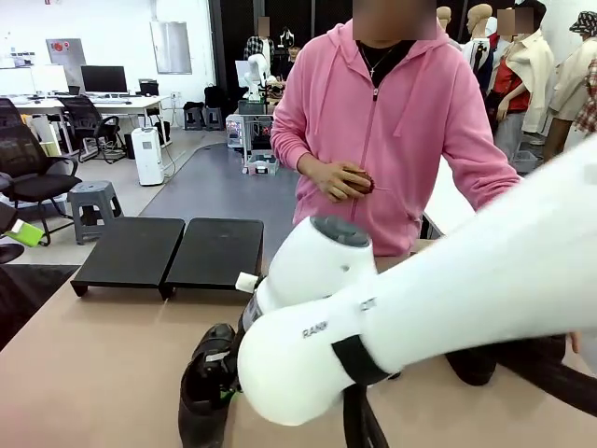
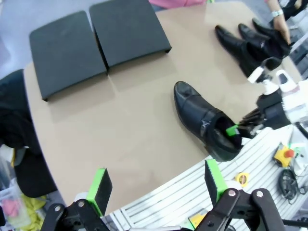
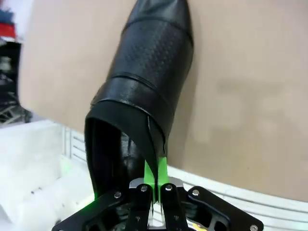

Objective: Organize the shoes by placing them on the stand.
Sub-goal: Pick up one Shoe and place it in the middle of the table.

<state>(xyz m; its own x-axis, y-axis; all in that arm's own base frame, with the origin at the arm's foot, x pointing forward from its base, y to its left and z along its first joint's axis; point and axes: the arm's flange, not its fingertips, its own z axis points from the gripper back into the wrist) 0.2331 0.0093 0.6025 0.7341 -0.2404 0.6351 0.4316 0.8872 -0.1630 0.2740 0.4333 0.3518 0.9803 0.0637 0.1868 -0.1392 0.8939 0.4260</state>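
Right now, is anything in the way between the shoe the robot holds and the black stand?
Nothing visible is. The right gripper pinches the shoe by its heel-end rim, and just flat table lies between it and the stand.

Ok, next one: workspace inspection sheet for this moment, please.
Surface: tan table, mostly bare.
Job's things: stand holds no shoes; one shoe at the robot's side; other shoes grouped by the person's hand.
Clutter: brown brush, held by the person.
Grippers: left gripper open, empty; right gripper shut on the shoe's rim.
Cables: black cable off the table, beside a yellow button box.
Surroundings: person in pink across the table; desks and chairs behind.
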